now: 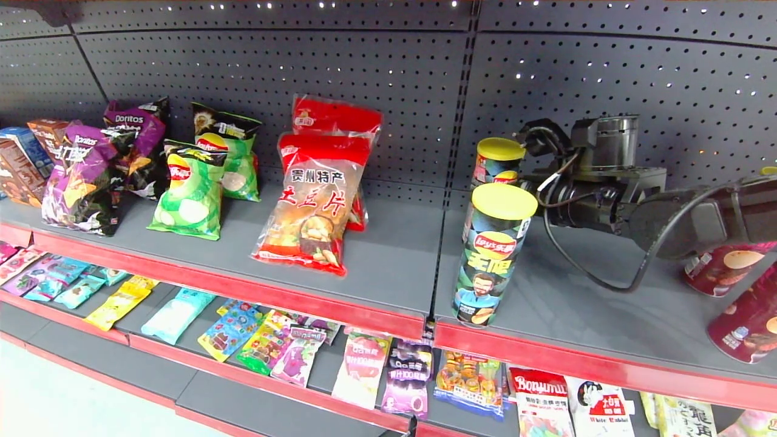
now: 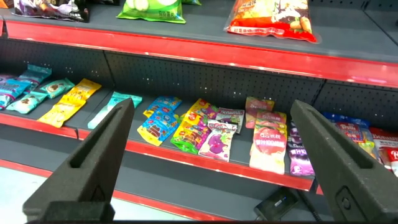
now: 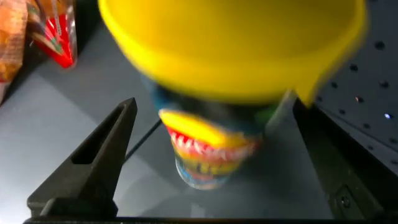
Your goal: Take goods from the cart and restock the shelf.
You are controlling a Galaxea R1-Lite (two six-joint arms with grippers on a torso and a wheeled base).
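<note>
On the upper shelf (image 1: 576, 303), right gripper (image 3: 211, 106) gapes wide around yellow-lidded can (image 3: 208, 149)

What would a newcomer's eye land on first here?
Two yellow-lidded chip canisters stand on the upper shelf: the front canister near the red edge, the rear canister behind it. The right gripper is at them, its open fingers flanking one. To their left, a large red potato-chip bag leans mid-shelf.

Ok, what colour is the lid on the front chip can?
Yellow. The lid of the front chip can shows best in the head view.
</note>
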